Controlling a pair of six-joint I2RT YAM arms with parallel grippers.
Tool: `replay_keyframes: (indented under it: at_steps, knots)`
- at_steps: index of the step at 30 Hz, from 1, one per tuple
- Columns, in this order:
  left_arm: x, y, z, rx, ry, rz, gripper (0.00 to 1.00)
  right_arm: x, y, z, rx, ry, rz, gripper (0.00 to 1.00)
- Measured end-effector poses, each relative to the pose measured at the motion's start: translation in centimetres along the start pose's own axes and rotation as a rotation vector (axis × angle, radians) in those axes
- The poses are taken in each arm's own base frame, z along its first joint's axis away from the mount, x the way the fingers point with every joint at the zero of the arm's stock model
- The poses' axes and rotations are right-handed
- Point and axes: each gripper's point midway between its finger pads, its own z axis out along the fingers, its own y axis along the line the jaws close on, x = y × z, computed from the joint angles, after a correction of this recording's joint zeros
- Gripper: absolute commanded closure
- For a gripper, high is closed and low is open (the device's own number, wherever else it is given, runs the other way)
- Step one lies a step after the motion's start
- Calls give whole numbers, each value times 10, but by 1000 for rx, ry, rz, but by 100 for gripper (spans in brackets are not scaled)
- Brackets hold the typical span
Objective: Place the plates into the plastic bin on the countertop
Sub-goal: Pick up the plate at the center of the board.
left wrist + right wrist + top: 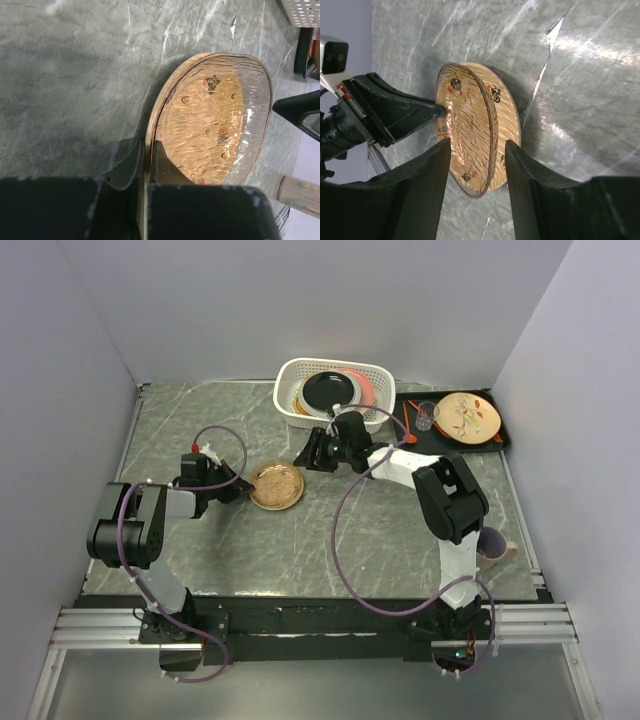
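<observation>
On the surface [190, 430], the left gripper [146, 150] pinched the tan plate [276, 486] by its rim; the right gripper [477, 144] hung spread just beside it.

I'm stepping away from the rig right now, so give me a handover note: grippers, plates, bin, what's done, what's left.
Left gripper: shut on the rim of the tan plate, out on the countertop.
Right gripper: open, jaws astride that plate's opposite rim, not clamped.
Done: black plate and orange plate are in the plastic bin.
Left: tan plate into the bin.
</observation>
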Motion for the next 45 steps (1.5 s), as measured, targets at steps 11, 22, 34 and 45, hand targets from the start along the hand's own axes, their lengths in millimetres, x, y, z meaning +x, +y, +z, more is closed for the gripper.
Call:
replay_keyframes:
  at_steps: [11,22,34,45]
  knots:
    - [0,-1,1,3,3,1,99,16,-9,16,21,71,6,57]
    - [0,-1,1,4,3,1,99,32,-9,30,-10,138,14,76]
    - [0,-1,1,6,4,2,94,36,-12,31,9,151,9,100]
    - [-10,-13,-5,24,-39,23,13,40,-6,31,-12,166,5,100]
